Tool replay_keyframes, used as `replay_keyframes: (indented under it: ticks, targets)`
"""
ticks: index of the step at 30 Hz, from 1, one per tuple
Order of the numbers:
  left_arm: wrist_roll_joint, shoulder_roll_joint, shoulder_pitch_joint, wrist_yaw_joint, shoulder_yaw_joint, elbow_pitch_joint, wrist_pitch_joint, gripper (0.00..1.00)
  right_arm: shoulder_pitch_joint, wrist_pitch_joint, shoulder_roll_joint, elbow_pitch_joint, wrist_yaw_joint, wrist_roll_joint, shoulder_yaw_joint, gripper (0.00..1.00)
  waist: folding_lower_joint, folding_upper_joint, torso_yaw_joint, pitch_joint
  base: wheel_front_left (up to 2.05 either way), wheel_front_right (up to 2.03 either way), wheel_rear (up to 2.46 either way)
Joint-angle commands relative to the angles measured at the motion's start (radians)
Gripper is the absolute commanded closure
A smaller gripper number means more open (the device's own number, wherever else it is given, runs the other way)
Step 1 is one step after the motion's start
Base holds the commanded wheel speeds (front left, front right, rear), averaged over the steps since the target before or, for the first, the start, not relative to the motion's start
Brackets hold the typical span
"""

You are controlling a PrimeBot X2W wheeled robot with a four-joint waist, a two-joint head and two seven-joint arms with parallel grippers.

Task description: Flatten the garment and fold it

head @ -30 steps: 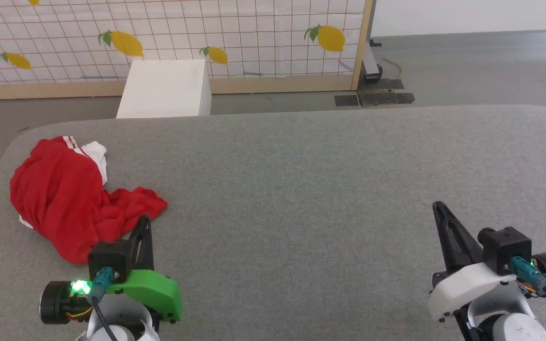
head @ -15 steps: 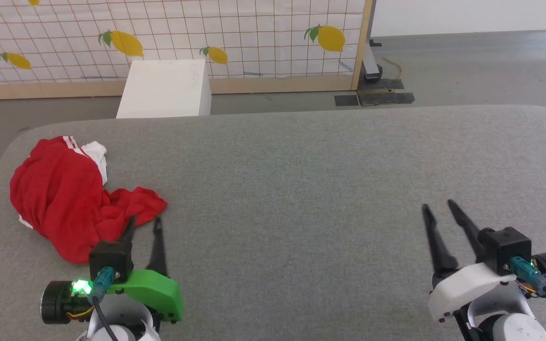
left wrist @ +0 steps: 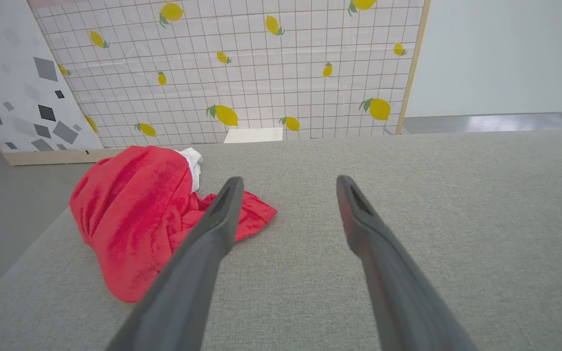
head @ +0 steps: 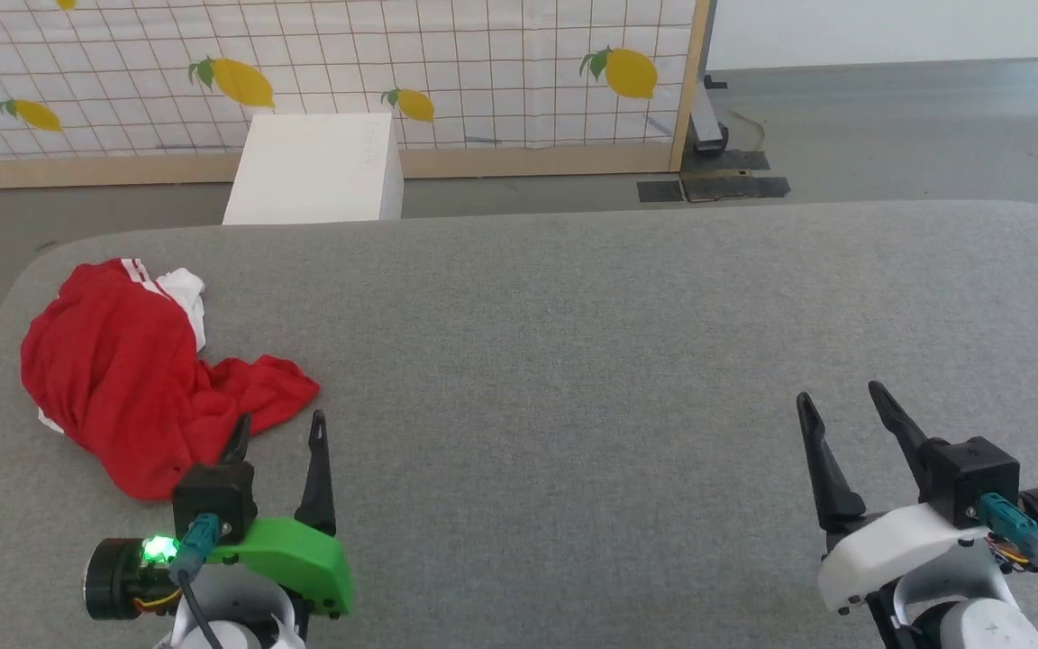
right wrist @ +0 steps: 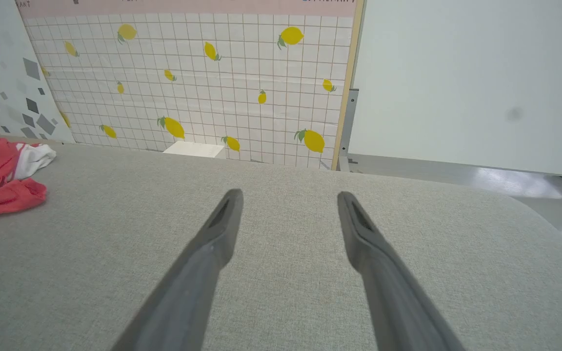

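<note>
Garment: the red T-shirt [head: 122, 379] lies in a crumpled heap at the middle left of the head view, close to the left edge of the grey table [head: 573, 361]. A white sleeve with striped trim pokes out at the heap's upper edge.

Left gripper: the left gripper [head: 281, 418] sits at the lower left of the head view with its fingers spread wide and nothing between them. One fingertip overlaps the heap's near edge, but I cannot tell whether it touches the cloth.

Right gripper: the right gripper [head: 839, 394] sits at the lower right, also spread wide and empty, over bare table well apart from the shirt.

Just changed: a second ago both pairs of fingers were pressed together. Half a second ago they were partway apart, and now they stand wide. The garment has not shifted.

Meaning: I read this as getting ready for a first grasp. Flattening has not begun and nothing is folded.

Next call: the left arm is placed to take the near hem, while the right must cross most of the table.
</note>
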Motion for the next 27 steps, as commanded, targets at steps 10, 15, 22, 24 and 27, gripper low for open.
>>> replay_keyframes:
  ticks: [10, 15, 22, 24, 27]
  targets:
    - [-0.016, -0.001, -0.005, 0.011, 0.005, 0.013, -0.028, 0.00, 0.006, -0.029, 0.000, 0.017, 0.000, 0.028, -0.006, 0.00, 0.0000, 0.0000, 0.035, -0.001, 0.00, 0.00, 0.00]
    - [-0.021, -0.001, -0.002, 0.014, 0.008, 0.016, -0.039, 0.00, 0.008, -0.039, 0.000, 0.025, 0.000, 0.040, -0.006, 0.00, 0.0000, 0.0000, 0.064, -0.003, 0.00, 0.00, 0.00]
    - [-0.028, -0.001, 0.003, 0.018, 0.011, 0.025, -0.053, 0.00, 0.012, -0.053, 0.000, 0.035, 0.000, 0.052, -0.002, 0.00, 0.0000, 0.0000, 0.108, -0.005, 0.00, 0.00, 0.00]
    - [-0.030, -0.001, 0.004, 0.018, 0.011, 0.027, -0.057, 0.00, 0.014, -0.058, 0.000, 0.039, 0.000, 0.056, -0.002, 0.00, 0.0000, 0.0000, 0.123, -0.006, 0.00, 0.00, 0.00]
    - [-0.034, -0.002, 0.005, 0.020, 0.011, 0.029, -0.063, 0.00, 0.015, -0.064, 0.000, 0.045, -0.001, 0.062, 0.000, 0.00, 0.0000, 0.0000, 0.145, -0.006, 0.00, 0.00, 0.00]
